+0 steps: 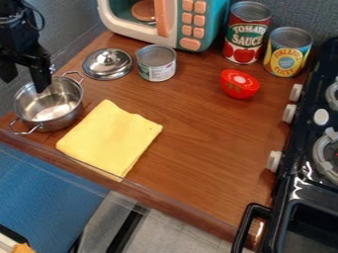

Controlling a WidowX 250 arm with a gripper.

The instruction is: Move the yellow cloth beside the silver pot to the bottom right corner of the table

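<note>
The black gripper [25, 75] hangs at the upper left with its fingers spread and nothing between them; one finger is over the silver pot. That pot [49, 105] stands at the table's left side, with a handle on each side. Just right of it, the yellow cloth [111, 140] lies flat, its lower corner at the table's front edge. The wooden table [204, 143] runs down to a bottom right corner beside the black stove.
A silver lid [107, 63], a closed can [156, 63] and a toy microwave [188, 24] are at the back. Tomato sauce [247, 33] and pineapple [288, 52] cans stand back right, near a red tomato piece [239, 84]. The black stove [284, 190] borders the right side.
</note>
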